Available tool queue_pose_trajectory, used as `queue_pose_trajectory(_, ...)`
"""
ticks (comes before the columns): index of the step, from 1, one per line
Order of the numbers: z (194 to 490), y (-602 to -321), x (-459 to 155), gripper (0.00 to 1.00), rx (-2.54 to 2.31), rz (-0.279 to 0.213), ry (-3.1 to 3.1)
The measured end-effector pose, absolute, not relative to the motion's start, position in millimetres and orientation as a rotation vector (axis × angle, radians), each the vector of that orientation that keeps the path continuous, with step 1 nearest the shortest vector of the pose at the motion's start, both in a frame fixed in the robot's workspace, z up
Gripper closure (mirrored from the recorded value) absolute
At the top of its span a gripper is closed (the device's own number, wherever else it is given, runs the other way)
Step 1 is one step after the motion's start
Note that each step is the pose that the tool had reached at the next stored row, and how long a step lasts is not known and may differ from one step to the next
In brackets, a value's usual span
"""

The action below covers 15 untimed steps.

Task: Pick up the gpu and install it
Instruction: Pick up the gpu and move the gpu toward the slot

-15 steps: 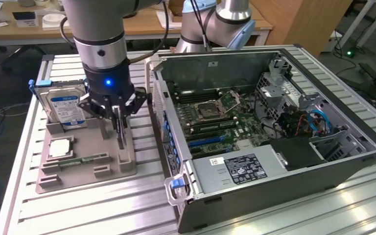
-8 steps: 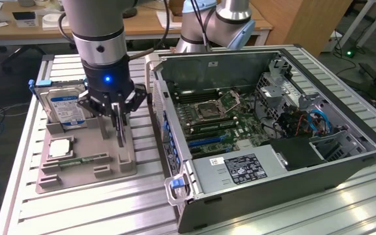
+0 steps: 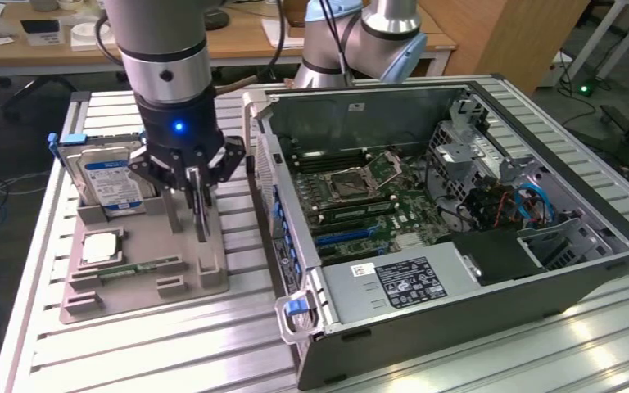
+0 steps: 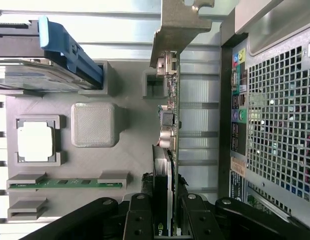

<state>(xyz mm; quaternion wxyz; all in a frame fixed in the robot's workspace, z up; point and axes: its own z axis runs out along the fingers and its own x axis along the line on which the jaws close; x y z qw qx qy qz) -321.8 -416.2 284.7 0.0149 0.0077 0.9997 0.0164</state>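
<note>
1. Even overhead room light is illuminating the exterior view; shadows are falling soft-edged.
2. Glare is streaking the aluminium table point(image 3: 576, 344) at that view's lower right.
3. A blue indicator light point(image 3: 179, 127) is glowing on the arm point(image 3: 161, 49).
4. In the wrist view, the table slats are washing out white; the gripper point(image 4: 167, 202) fingers point(image 4: 137, 220) are rendering near-black beside the gpu point(image 4: 172, 115).

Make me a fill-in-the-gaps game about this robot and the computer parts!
The black jaws hold the thin dark card with a grey metal bracket ___, not flat.
The silver hard drive has a ___ label.
The narrow memory stick lying in the grey plastic tray is ___.
Missing words: upright, blue, green.
</note>
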Motion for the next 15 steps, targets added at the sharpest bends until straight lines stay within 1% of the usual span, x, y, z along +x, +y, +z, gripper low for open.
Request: queue_pose_trajectory(15,296.6,-418.0,-321.9,0.73,0.025,0.087,3.111)
